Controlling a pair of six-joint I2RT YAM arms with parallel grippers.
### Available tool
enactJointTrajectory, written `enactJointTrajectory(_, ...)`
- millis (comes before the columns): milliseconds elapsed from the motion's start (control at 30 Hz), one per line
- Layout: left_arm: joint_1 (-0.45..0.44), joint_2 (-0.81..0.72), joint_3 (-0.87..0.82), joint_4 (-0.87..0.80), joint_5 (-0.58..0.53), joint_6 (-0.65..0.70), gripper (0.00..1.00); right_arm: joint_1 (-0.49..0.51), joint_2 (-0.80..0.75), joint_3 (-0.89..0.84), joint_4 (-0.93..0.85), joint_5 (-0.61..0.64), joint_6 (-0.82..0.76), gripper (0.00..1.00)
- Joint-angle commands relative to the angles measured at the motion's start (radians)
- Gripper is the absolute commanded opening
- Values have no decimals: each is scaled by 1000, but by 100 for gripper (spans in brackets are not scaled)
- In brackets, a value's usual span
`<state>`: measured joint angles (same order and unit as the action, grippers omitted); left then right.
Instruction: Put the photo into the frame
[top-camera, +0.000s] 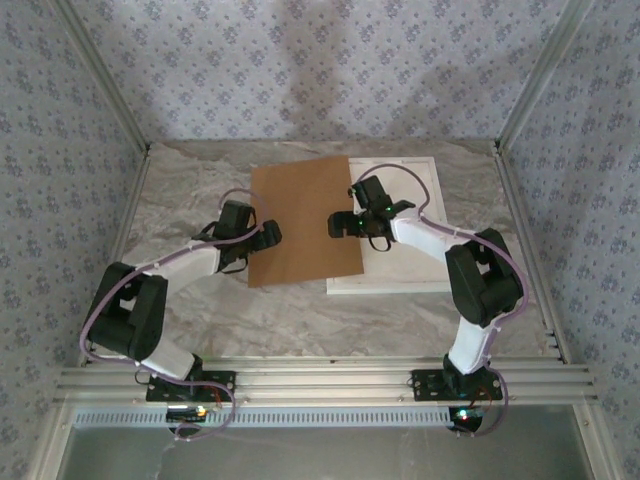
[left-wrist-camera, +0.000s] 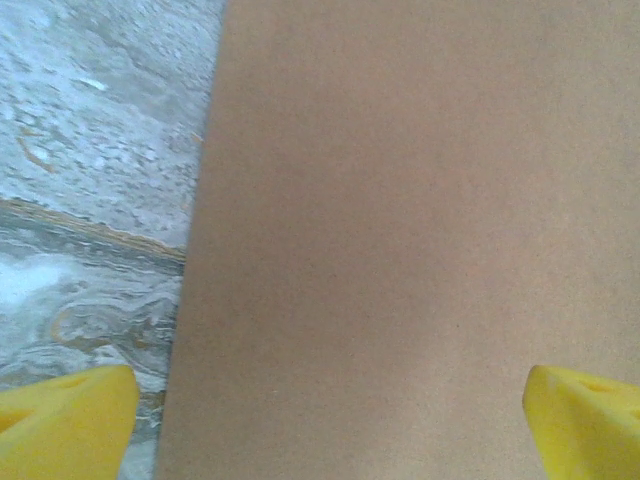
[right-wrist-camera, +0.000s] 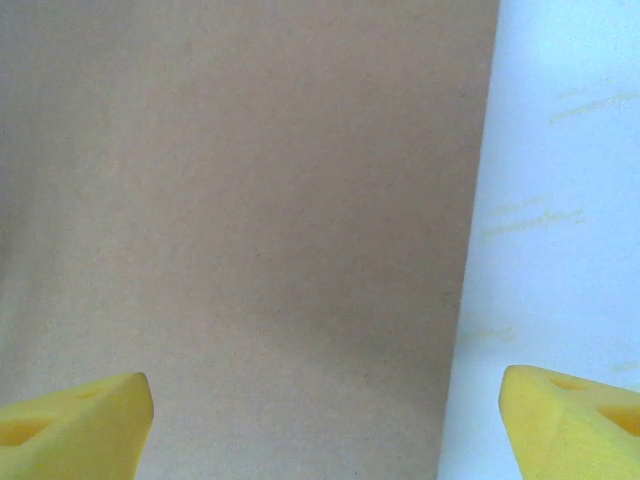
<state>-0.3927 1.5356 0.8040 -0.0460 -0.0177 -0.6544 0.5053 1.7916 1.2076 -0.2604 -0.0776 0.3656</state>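
The white frame (top-camera: 392, 288) lies flat at the right of the table. Inside it lies a white sheet (top-camera: 405, 262) with faint lettering (right-wrist-camera: 565, 210), which looks like the photo's plain back; its printed side is hidden. A plain brown backing board (top-camera: 300, 220) lies tilted, its right part covering the frame's left side. My left gripper (top-camera: 268, 236) hovers open over the board's left edge, its yellow fingertips (left-wrist-camera: 60, 420) wide apart and holding nothing. Over the board's right edge (right-wrist-camera: 470, 250) my right gripper (top-camera: 342, 226) is open too, straddling board and white sheet.
The marbled grey tabletop (top-camera: 190, 210) shows to the left of the board (left-wrist-camera: 400, 200) and in front of it. Patterned walls close the cell at the back and sides. An aluminium rail (top-camera: 330, 378) runs along the near edge by the arm bases.
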Motion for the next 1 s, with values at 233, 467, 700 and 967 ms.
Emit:
enactJointTrajectory(233,-1,95,1,46,75,-1,99,-29,69,-6,91,-101,30,85)
enactJointTrajectory(467,-2,128,-1,49,88,-5,99,-31,87,-45,130,-164,58,83)
enactJointTrajectory(700,-2,156,-8,64,112,-31,98,-45,74,-74,191,-270,97,83)
enactJointTrajectory(967,-2,161,-22,77,117,-42,98,-79,3,-127,292,-415,158,78)
